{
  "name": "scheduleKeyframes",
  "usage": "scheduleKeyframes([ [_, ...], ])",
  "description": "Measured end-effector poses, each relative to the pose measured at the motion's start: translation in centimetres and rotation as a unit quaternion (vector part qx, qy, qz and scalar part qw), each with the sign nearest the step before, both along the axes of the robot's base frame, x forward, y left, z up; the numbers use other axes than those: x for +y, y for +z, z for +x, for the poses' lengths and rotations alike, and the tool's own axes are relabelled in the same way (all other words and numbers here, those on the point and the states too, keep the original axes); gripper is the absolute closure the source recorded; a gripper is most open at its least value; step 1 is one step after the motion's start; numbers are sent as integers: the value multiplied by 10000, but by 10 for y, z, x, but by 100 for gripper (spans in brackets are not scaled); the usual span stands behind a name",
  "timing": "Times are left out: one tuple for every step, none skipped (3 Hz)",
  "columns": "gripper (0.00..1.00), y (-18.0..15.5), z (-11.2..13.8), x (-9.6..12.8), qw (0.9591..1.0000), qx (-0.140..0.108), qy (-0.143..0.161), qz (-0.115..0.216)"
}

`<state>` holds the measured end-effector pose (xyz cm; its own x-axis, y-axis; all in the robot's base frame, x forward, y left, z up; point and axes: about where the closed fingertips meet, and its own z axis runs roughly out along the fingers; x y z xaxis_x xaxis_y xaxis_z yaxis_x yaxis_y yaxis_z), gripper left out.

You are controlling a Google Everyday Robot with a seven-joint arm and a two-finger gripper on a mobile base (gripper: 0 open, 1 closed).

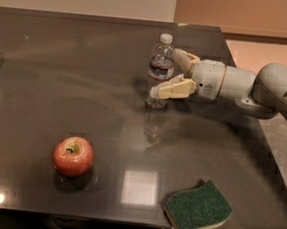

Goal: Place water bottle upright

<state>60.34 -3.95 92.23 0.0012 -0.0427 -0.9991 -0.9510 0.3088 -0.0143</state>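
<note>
The water bottle [160,68] is clear and ribbed, with a white cap and a dark label band. It stands upright on the dark table [62,69], towards the back right. My gripper [167,72] reaches in from the right at the bottle's mid height. Its fingers are spread open, one finger [173,89] in front of the bottle and the other [184,58] behind it. They flank the bottle without pressing on it.
A red apple [73,155] sits at the front left of the table. A green sponge [197,208] lies at the front right, overhanging the front edge. The table's right edge [261,142] runs under my arm.
</note>
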Motion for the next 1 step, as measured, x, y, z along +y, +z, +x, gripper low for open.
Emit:
scheduleKeyframes([
  [0,0,0,0,10000,0,1,0],
])
